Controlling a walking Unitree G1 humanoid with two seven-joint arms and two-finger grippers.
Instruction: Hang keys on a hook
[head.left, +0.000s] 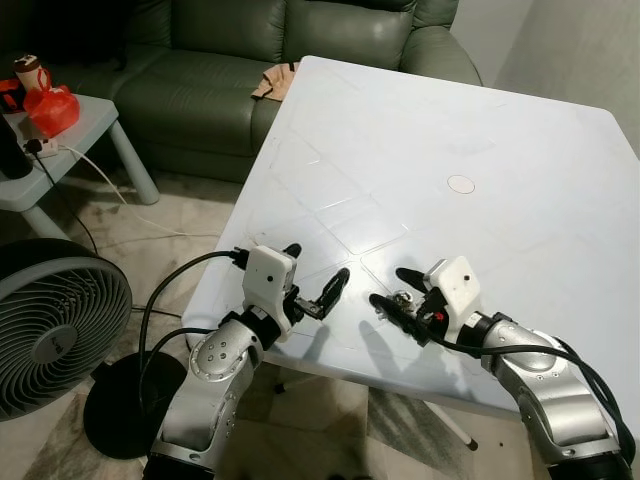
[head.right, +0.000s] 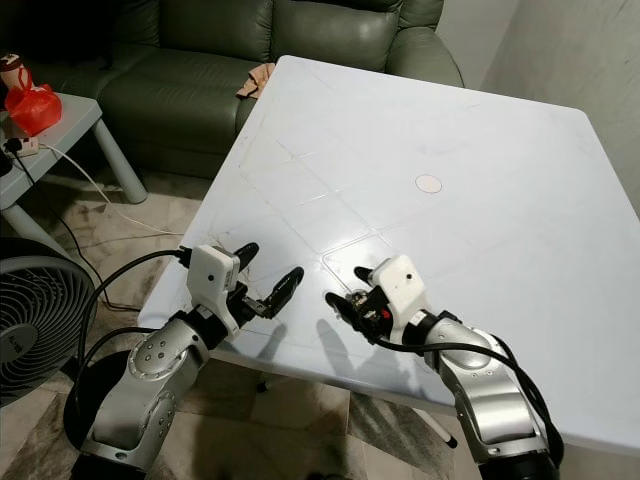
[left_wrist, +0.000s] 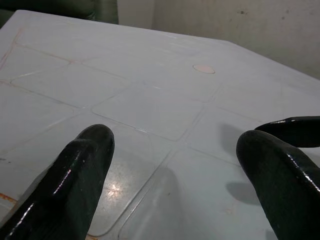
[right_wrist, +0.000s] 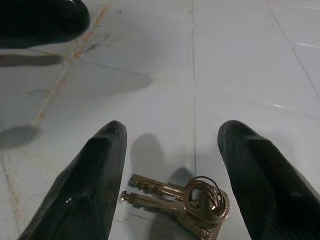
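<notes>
Two brass keys on a ring (right_wrist: 180, 200) lie flat on the white plastic table (head.left: 450, 120), near its front edge. My right gripper (head.left: 390, 288) hovers just above them and is open, one black finger (right_wrist: 95, 170) on each side of the keys, which it does not touch. The keys (head.left: 403, 298) glint between those fingers in the left eye view. To the left, my left gripper (head.left: 318, 262) is open over bare tabletop and holds nothing. One of its fingers (right_wrist: 40, 20) appears in a corner of the right wrist view.
A round plug (head.left: 461, 184) marks the table's middle. Beyond the table stands a green sofa (head.left: 220, 60) with a tan cloth (head.left: 272, 80) on it. At the left are a floor fan (head.left: 50, 320), a low side table (head.left: 95, 120) with a red bag (head.left: 50, 108), and a cable on the floor.
</notes>
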